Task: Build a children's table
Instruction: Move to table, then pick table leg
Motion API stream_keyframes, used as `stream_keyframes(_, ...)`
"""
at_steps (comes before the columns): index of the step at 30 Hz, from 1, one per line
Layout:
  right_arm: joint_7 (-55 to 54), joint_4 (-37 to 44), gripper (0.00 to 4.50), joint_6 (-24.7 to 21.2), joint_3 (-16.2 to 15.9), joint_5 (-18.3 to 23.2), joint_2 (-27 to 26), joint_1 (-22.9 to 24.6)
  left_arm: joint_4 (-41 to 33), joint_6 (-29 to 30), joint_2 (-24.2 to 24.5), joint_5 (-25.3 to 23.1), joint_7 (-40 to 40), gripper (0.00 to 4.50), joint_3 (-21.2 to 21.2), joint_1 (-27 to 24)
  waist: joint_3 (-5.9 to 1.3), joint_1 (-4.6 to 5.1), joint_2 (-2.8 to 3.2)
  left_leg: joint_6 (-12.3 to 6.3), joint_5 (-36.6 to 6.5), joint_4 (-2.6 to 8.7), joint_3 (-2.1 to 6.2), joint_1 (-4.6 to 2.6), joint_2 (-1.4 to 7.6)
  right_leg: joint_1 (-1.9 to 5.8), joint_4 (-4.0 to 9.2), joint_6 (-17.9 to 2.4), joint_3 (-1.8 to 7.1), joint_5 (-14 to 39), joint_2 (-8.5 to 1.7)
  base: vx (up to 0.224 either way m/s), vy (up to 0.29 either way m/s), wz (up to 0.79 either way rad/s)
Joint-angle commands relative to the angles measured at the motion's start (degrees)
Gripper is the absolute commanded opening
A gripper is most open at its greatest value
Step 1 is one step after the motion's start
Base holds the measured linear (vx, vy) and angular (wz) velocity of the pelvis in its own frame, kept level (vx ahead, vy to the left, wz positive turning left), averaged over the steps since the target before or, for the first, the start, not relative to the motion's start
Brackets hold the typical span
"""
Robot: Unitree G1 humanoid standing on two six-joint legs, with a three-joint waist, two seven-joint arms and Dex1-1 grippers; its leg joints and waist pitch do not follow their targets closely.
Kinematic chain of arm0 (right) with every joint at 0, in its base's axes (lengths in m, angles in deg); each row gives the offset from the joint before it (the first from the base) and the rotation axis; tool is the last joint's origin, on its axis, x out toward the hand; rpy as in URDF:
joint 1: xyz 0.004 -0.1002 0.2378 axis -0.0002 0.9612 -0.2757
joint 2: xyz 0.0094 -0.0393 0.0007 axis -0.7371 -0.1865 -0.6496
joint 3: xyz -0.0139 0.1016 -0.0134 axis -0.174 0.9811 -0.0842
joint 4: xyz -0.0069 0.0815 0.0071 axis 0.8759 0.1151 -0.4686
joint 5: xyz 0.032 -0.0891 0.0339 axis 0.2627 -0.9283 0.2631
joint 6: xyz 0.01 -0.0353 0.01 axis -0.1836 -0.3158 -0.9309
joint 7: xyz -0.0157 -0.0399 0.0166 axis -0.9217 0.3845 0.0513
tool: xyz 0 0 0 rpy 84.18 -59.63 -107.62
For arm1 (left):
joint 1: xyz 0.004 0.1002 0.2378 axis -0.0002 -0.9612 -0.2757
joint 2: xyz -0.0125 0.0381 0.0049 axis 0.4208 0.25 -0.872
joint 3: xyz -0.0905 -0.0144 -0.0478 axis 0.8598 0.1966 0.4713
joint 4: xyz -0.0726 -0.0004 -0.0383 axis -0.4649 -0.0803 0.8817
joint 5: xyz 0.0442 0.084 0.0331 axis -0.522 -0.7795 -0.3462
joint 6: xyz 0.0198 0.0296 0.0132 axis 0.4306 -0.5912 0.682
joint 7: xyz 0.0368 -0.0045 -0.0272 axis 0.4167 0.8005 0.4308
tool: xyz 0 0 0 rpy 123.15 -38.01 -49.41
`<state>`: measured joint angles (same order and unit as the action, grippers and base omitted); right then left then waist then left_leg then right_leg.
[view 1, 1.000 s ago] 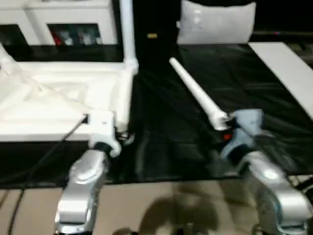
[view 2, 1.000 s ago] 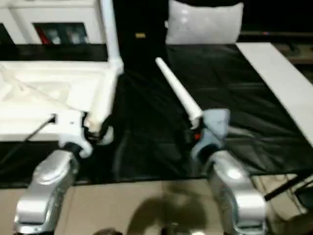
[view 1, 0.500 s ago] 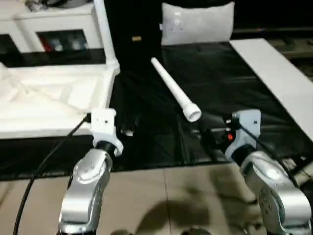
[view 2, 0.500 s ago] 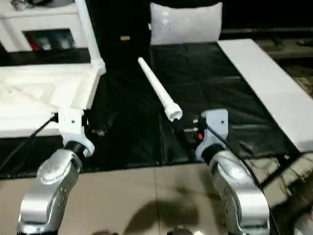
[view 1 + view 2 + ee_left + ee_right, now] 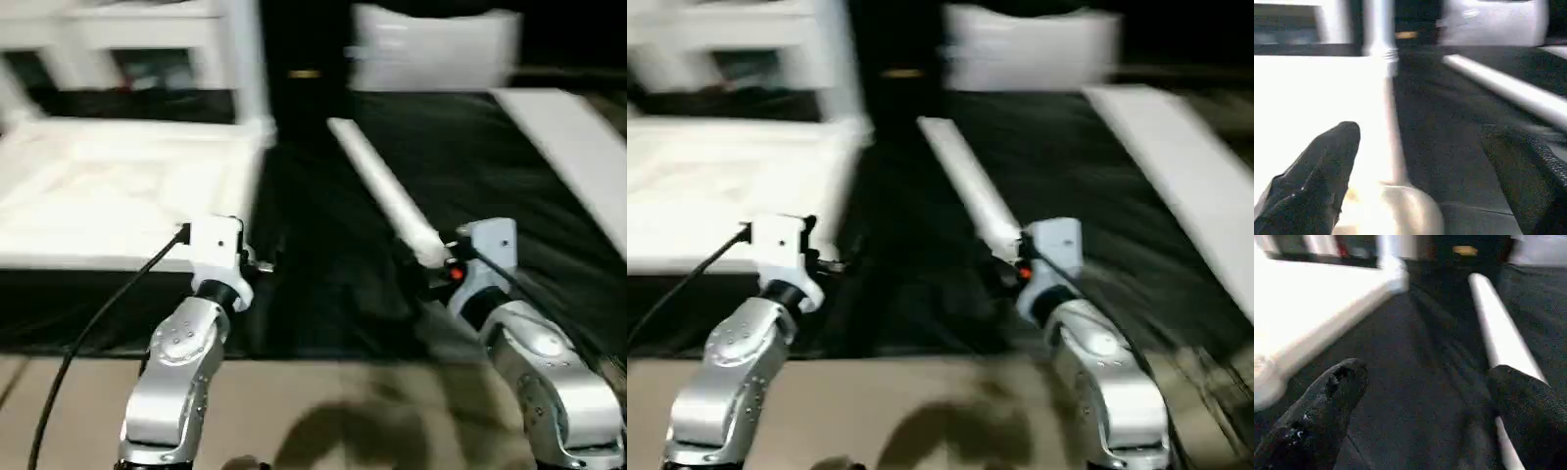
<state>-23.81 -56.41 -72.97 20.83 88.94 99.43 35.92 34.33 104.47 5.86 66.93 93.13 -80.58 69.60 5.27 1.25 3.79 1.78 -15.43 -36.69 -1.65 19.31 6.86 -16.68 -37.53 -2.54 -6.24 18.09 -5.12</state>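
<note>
Children's table top (image 5: 118,191) lies upside down on the black worktable (image 5: 470,166) in the head views, at the robot's left, with one leg (image 5: 245,59) standing upright in its far corner. A loose leg (image 5: 387,196) lies at the right.

In the left wrist view, the left gripper (image 5: 1420,166) has its fingers wide apart, empty, just above the top's corner socket (image 5: 1400,210).

In the right wrist view, the right gripper (image 5: 1435,416) is also wide and holds nothing; one finger (image 5: 1528,406) lies over the loose leg.

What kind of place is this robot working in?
Probably an indoor workshop or lab: a worktable under a black cover, an upturned white children's table with a loose leg beside it, white shelving behind.
</note>
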Motion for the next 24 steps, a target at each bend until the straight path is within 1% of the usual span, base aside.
stream_keyframes(1,0.0,-0.2,4.50,0.6,1.4,-0.7,1.1,0.7,0.1,0.0,-0.8,-0.2,0.0,4.42,-1.6,0.5,-3.90,2.02,0.63,-26.12,3.3,6.32,7.12,-8.87,10.28,-7.12,-2.87,1.0,2.32,4.2,0.53,0.228,0.012,0.22)
stream_keyframes(2,-0.1,-0.3,4.50,0.8,1.4,-0.8,1.2,0.5,0.1,0.0,-0.8,-0.2,0.0,4.42,-1.8,0.5,-3.86,1.39,-0.40,-29.13,9.7,5.98,6.27,-8.74,10.40,-9.15,-3.61,3.3,4.34,0.7,-1.07,0.208,-0.013,0.08)
stream_keyframes(3,-0.2,-0.7,4.50,0.8,1.5,-0.8,1.4,0.3,0.1,0.0,-0.5,-0.3,0.2,4.42,-2.1,0.4,-4.45,0.60,-2.29,-26.14,10.7,4.80,3.98,-8.44,6.95,-9.09,-0.17,2.2,6.70,-5.4,-2.45,0.208,-0.013,0.08)
stream_keyframes(4,-0.1,-0.8,4.50,0.8,1.6,-0.8,1.5,0.2,0.1,0.0,-0.5,-0.3,0.2,4.42,-2.1,0.4,-3.80,-0.07,-3.92,-22.15,4.9,3.80,0.60,-5.08,2.57,-5.66,3.69,1.5,8.49,-7.5,-2.98,0.207,-0.060,0.14)
stream_keyframes(5,0.0,-1.0,4.50,0.8,1.5,-0.8,1.7,0.0,0.1,0.0,-0.4,-0.3,0.3,4.42,-2.2,0.4,-3.55,-2.64,-5.88,-17.17,-5.6,-3.78,-3.62,1.79,-4.58,2.80,8.50,-3.9,15.56,-1.5,-6.44,0.206,-0.071,0.08)
stream_keyframes(6,0.1,-1.1,4.50,0.7,1.3,-1.1,2.1,-0.2,0.1,0.0,-0.4,-0.4,0.3,4.42,-2.3,0.5,-4.28,-3.19,-5.23,-11.13,-2.2,-6.61,-2.25,5.52,-2.86,6.67,6.15,-7.4,14.88,-4.6,-7.88,0.206,-0.071,0.08)
stream_keyframes(7,0.1,-1.1,4.50,0.7,1.3,-1.1,2.1,-0.2,0.1,0.0,-0.4,-0.4,0.3,4.42,-2.3,0.5,-3.61,-3.59,-5.07,-6.63,2.6,-6.36,-2.33,6.12,-3.04,5.66,5.93,-6.5,12.27,-12.2,-5.85,0.193,-0.055,-0.09)
stream_keyframes(8,-0.1,-1.4,4.50,0.4,1.1,-1.5,2.4,-0.6,0.2,0.1,-0.4,-0.4,0.3,4.42,-2.4,0.5,-3.61,-3.59,-5.07,-6.63,2.6,-6.36,-2.33,6.12,-3.04,5.66,5.93,-6.5,12.27,-12.2,-5.85,0.171,-0.044,-0.11)
stream_keyframes(9,-1.0,-2.3,4.50,-0.5,0.3,-3.3,3.6,-1.4,0.2,0.1,-0.1,-0.6,0.4,4.42,-2.7,0.5,-3.22,-4.02,-3.46,-3.75,8.5,-3.77,-2.46,5.58,-1.42,4.39,8.17,-9.4,9.13,-7.4,-5.08,0.171,-0.044,-0.11)
stream_keyframes(10,-1.3,-2.7,4.50,-0.8,0.0,-4.1,4.2,-1.8,0.3,0.2,0.0,-0.8,0.4,4.42,-2.8,0.5,-3.04,-4.07,-1.36,-5.27,11.8,0.29,-2.32,5.46,0.60,4.24,9.41,-10.2,6.54,3.3,-3.71,0.156,-0.012,-0.11)
stream_keyframes(11,-1.6,-3.4,4.50,-1.5,-0.4,-5.0,4.9,-2.4,0.4,0.3,0.2,-1.1,0.2,4.42,-3.0,0.7,-2.98,-4.15,0.24,-5.86,9.5,2.53,-1.94,3.92,2.28,3.66,9.77,-8.9,5.71,7.7,-2.92,0.152,0.054,-0.01)
stream_keyframes(12,-2.4,-4.4,4.50,-3.2,-0.3,-5.7,5.9,-3.7,0.5,0.5,0.7,-1.2,0.9,4.42,-3.6,1.0,-2.13,-1.53,1.87,-6.86,-3.0,6.79,1.66,1.41,6.47,2.13,5.82,-5.1,2.98,9.4,1.59,0.152,0.054,-0.01)
stream_keyframes(13,-2.8,-5.2,4.50,-5.2,-0.3,-6.2,6.7,-5.1,0.4,0.4,1.7,-1.1,2.6,4.42,-4.6,1.0,-2.79,-0.58,2.83,-9.80,-7.5,8.06,5.03,-1.55,8.91,-1.42,0.40,-3.7,3.05,8.0,3.17,0.146,0.104,0.05)
stream_keyframes(14,-2.8,-5.3,4.50,-5.5,-0.3,-6.2,6.9,-5.3,0.4,0.3,1.8,-1.1,2.8,4.42,-4.8,1.0,-5.20,0.34,2.03,-17.75,2.0,5.97,7.23,-5.20,10.15,-4.57,-2.38,-0.7,4.05,2.8,1.93,0.137,0.069,0.02)
stream_keyframes(15,-2.9,-5.9,4.50,-7.1,-0.5,-6.5,7.6,-6.6,0.0,-0.1,2.6,-0.4,4.7,4.42,-5.5,0.8,-5.55,0.08,1.83,-21.49,13.8,4.54,6.92,-5.17,9.82,-5.68,-2.65,1.6,4.55,-1.0,1.33,0.137,0.069,0.02)
stream_keyframes(16,-2.8,-6.2,4.50,-8.0,-0.5,-6.7,8.0,-7.2,-0.2,-0.4,3.0,0.0,5.7,4.42,-5.9,0.7,-5.41,-0.41,1.28,-23.68,27.9,3.34,6.47,-4.73,9.89,-6.56,-2.31,3.9,5.61,-5.2,0.28,0.102,0.043,0.09)
stream_keyframes(17,-1.9,-7.0,4.50,-10.7,-0.6,-6.5,8.9,-8.9,-1.0,-0.4,4.2,0.8,8.2,4.42,-6.9,0.4,-5.36,-1.87,-0.51,-19.44,52.7,1.96,3.38,-1.29,6.51,-5.56,1.91,7.9,8.24,-18.3,-2.07,0.058,0.009,0.11)
stream_keyframes(18,-1.5,-7.3,4.50,-13.0,-0.6,-6.0,9.4,-9.9,-1.3,0.3,5.3,1.1,9.9,4.42,-7.9,0.4,-5.85,-2.66,-2.37,-13.68,40.7,-0.25,-0.30,1.85,1.18,-4.30,3.55,5.2,9.47,-30.2,-3.71,0.058,0.009,0.11)
stream_keyframes(19,-1.2,-7.7,4.50,-15.6,-0.7,-5.8,10.0,-10.9,-1.8,0.9,6.6,1.3,11.8,4.42,-9.0,0.3,-5.84,-2.81,-2.93,-11.80,32.0,0.45,-1.27,3.74,-0.09,-2.27,2.74,4.9,9.53,-37.0,-3.69,0.057,-0.053,0.06)
stream_keyframes(20,-1.2,-7.9,4.50,-16.3,-0.8,-5.9,10.2,-11.2,-1.9,1.0,6.9,1.2,12.2,4.42,-9.3,0.3,-6.04,-3.77,-2.99,-8.20,18.2,1.92,-1.90,4.55,0.53,-0.84,2.63,4.3,9.08,-43.9,-4.16,0.028,-0.060,-0.01)
stream_keyframes(21,-1.2,-8.6,4.50,-19.4,-1.0,-5.9,10.8,-12.2,-2.3,1.5,8.2,1.1,13.8,4.42,-10.4,0.3,-5.80,-3.71,-3.32,-6.55,13.8,2.60,-2.00,4.56,0.81,-0.64,2.67,3.9,8.52,-43.6,-3.75,0.028,-0.060,-0.01)
stream_keyframes(22,-0.7,-9.2,4.50,-21.8,-1.4,-5.7,11.4,-13.0,-2.6,1.9,9.3,0.9,15.0,4.42,-11.3,0.3,-5.04,-3.84,-2.10,-2.94,4.9,4.01,-1.72,3.33,2.27,-1.38,3.55,-0.4,7.46,-30.6,-2.80,0.000,0.000,0.00)
stream_keyframes(23,0.4,-11.0,4.50,-27.8,-2.0,-4.6,12.6,-14.7,-3.8,3.0,12.1,1.2,17.9,4.42,-13.1,0.1,-4.75,-3.63,-2.02,-2.45,2.4,4.50,-1.46,2.93,2.69,-1.45,3.78,-2.5,7.24,-24.7,-2.45,-0.056,-0.022,0.04)
stream_keyframes(24,1.1,-11.9,4.50,-30.6,-2.1,-3.9,13.1,-15.5,-4.4,3.7,13.3,1.5,19.2,4.42,-13.8,0.1,-4.13,-3.38,-1.35,-1.77,-3.2,5.53,-1.34,2.58,3.57,-1.89,4.13,-6.7,7.13,-12.5,-2.47,-0.056,-0.022,0.04)
